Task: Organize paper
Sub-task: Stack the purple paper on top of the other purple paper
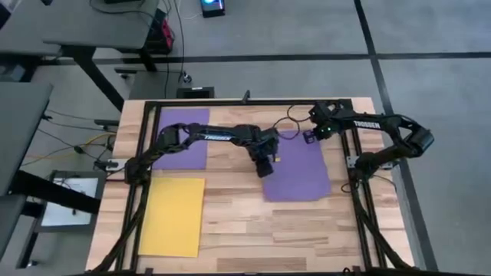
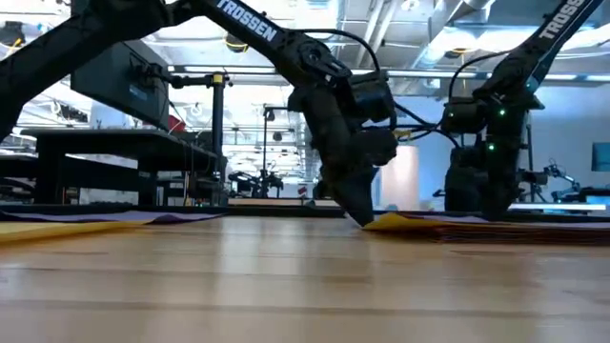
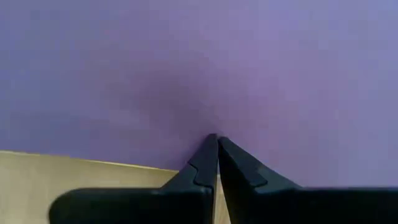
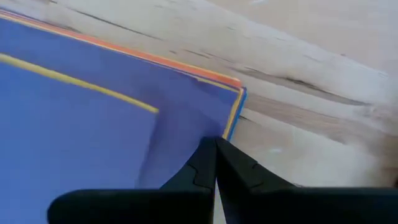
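Bare wood table [image 2: 286, 286] nearest the low camera. Beyond it, left gripper [image 1: 265, 167] down on near-left edge of central stack [image 1: 298, 170], purple sheet on top; fingers [image 3: 205, 163] pressed together, tips on purple, nothing seen between them. Right gripper [image 1: 310, 136] at stack's far corner, fingers [image 4: 208, 163] likewise together; yellow, orange and blue edges [image 4: 231, 109] fanned out underneath. Separate purple sheet [image 1: 184, 138] far left, yellow sheet [image 1: 173, 216] near left. Likely step: sliding top sheet off. Press lightly, drag flat, hold far corner steady to avoid dragging lower sheets.
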